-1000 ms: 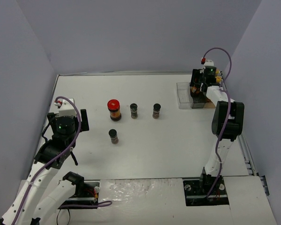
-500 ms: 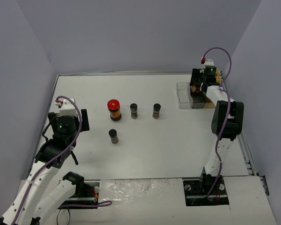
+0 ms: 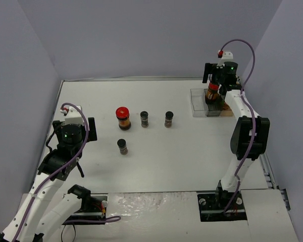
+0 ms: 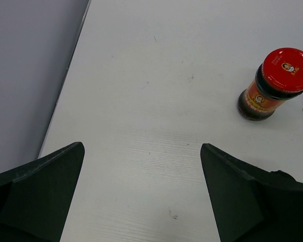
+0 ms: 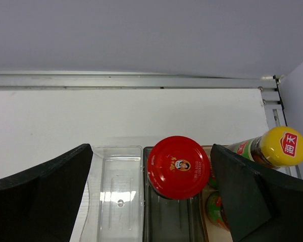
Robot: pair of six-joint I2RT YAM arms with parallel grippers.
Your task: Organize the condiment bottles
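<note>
From above, your bench [image 3: 192, 151] is bare along its near edge and right half; a red-lidded jar [image 3: 122, 117] and three black-capped jars [image 3: 144, 119] stand left of centre, and the tray [image 3: 197, 104] sits at the far right corner. In the left wrist view, your left gripper [image 4: 142, 147] is spread wide on nothing near the left edge, with that jar ahead to its right. In the right wrist view, your right gripper [image 5: 151, 148] hangs spread and empty over the tray, a second red-lidded jar [image 5: 178, 166] upright in the middle compartment between its fingers, and a yellow-capped bottle [image 5: 278, 147] just right.
</note>
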